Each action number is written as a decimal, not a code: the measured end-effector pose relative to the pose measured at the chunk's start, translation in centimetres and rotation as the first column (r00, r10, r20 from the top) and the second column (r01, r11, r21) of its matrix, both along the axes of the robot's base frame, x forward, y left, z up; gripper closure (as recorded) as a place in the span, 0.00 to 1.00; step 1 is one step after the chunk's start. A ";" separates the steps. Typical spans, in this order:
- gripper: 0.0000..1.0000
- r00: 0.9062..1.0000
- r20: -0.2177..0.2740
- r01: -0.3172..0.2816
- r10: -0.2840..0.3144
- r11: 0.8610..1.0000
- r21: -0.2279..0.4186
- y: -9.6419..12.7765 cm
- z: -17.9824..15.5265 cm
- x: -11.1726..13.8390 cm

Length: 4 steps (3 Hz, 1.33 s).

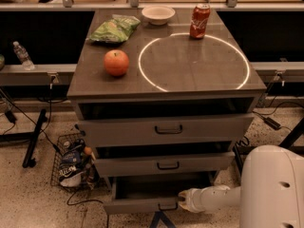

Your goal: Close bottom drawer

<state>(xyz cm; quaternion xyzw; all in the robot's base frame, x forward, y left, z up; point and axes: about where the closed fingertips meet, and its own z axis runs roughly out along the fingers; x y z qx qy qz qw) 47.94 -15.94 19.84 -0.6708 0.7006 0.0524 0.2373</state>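
Hand (183, 200) sits at the open bottom drawer (137, 206) — apart or together, cannot tell.
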 end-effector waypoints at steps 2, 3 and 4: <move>0.66 1.000 0.009 -0.002 0.002 1.000 0.010 0.3 1.6 0.0; 0.42 1.000 0.006 -0.002 0.002 1.000 0.003 0.1 1.8 -0.4; 0.18 1.000 -0.021 0.001 -0.001 1.000 -0.021 -0.8 2.2 -1.9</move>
